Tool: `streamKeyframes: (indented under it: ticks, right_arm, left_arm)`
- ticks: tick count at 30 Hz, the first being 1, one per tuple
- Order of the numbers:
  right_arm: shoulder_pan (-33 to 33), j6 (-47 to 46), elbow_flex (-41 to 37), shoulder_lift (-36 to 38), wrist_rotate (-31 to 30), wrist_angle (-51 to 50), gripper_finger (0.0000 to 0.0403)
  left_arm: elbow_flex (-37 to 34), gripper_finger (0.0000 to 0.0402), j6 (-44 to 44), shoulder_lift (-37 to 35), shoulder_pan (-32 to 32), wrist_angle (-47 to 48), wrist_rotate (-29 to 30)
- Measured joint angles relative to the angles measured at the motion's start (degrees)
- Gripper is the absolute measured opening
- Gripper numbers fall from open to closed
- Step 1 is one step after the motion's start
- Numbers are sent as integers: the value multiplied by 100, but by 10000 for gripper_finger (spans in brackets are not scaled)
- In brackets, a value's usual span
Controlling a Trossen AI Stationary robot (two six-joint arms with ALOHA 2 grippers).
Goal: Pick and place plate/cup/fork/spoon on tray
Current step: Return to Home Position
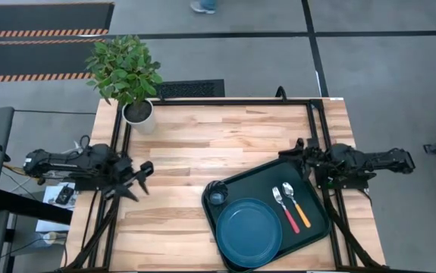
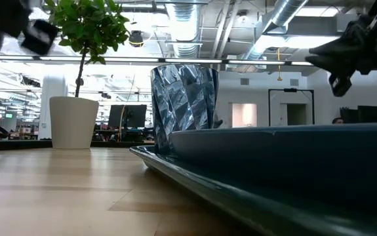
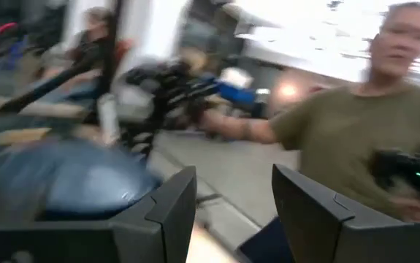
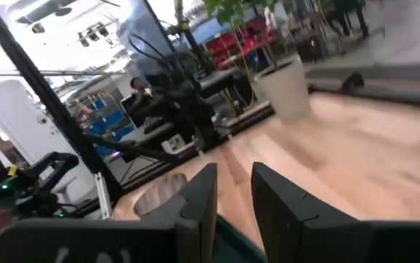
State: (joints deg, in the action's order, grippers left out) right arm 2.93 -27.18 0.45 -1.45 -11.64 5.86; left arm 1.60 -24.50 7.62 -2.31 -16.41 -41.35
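Observation:
The dark green tray lies at the table's near right. On it sit the teal-blue plate, the small cup upright at its left corner, the red-handled fork and the orange-handled spoon, side by side. In the low view the cup stands behind the plate's rim. My left gripper is open and empty above the table's left side. My right gripper is open and empty just beyond the tray's far right corner.
A white pot with a green plant stands at the far left corner. Bare wood lies between the pot and the tray. A dark frame runs round the table's edges. A person shows beyond the table in the left wrist view.

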Motion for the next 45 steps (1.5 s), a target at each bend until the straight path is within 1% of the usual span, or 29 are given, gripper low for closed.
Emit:
streamKeyframes:
  ticks: [2, 3, 4, 6, 7, 8, 10, 12, 16, 19, 21, 23, 25, 28, 45]
  right_arm:
    - [8, -223, -2, 4, -2, -176, 113]
    - [1, -292, -2, -4, 1, -225, 113]
    - [-3, -299, -2, -4, 3, -237, 113]
    - [-3, -297, -4, -3, 0, -243, 113]
    - [-3, -297, -4, -3, 2, -247, 113]
    - [-3, -296, -4, 3, 0, -248, 113]
    - [-3, -295, -4, 2, -2, -252, 113]
    - [-3, -285, -7, 2, -5, -259, 113]
    - [-3, -282, -9, 2, -24, -263, 113]
    - [-3, -282, -9, -2, -26, -269, 113]
    - [-3, -282, -9, -2, -26, -272, 113]
    - [-3, -282, -11, -2, -26, -276, 113]
    - [-3, -280, -11, -2, -26, -281, 113]
    - [-3, -282, -11, -2, -26, -283, 113]
    - [-3, -282, -15, -2, -28, -285, 113]
  left_arm:
    - [129, 167, 13, -221, 78, -111, -358]
    - [136, 167, 94, -393, 118, -121, -353]
    - [138, 167, 208, -539, 144, -3, -169]
    - [127, 167, 586, -767, 175, 574, 511]
    - [129, 167, 763, -751, 179, 722, 903]
    - [111, 167, 919, -723, 180, 857, 1174]
    - [58, 167, 1124, -602, 172, 839, 1716]
    - [-86, 167, 1324, -601, 171, 998, 2201]
    - [-100, 167, 1882, -673, 171, 1189, 3247]
    - [-102, 167, 2014, -663, 171, 1286, 3852]
    - [-102, 167, 1894, -659, 171, 1306, 4130]
    - [-102, 167, 1489, -653, 171, 1506, 4227]
    - [-104, 167, 1132, -650, 171, 1485, 4214]
    - [-106, 167, 851, -652, 171, 1478, 4208]
    - [-115, 167, 751, -650, 171, 1476, 4206]
